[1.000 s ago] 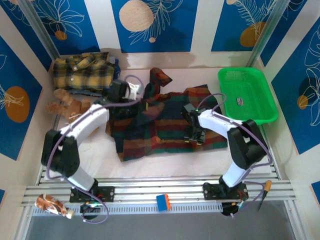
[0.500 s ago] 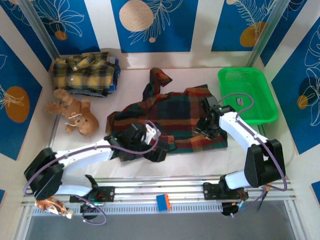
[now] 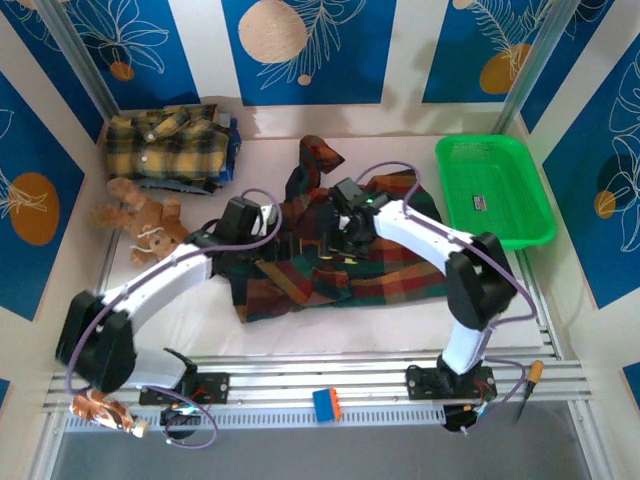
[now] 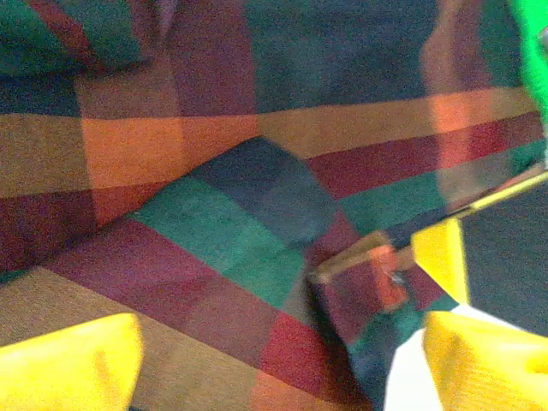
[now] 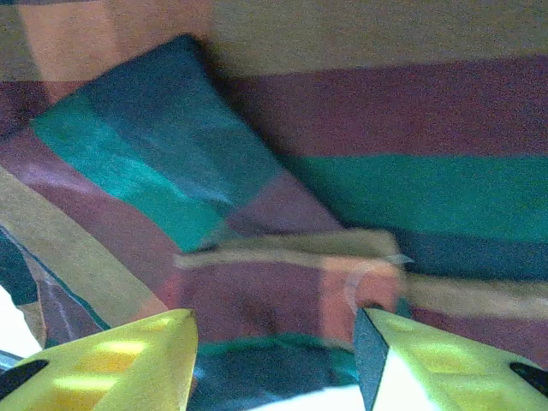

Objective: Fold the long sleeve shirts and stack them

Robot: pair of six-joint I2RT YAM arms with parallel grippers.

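Top external view: dark plaid shirt [image 3: 390, 270] stretches left-to-right across the worktop [image 3: 330, 335]; my left claw [image 4: 274, 342] and right claw [image 5: 274, 330], both open, hover over its left half.

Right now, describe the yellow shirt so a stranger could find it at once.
Look to the far left corner of the table. The yellow and black plaid shirt lies folded there, just beyond the brown teddy bear. The other shirt is dark plaid, spread mid-table.
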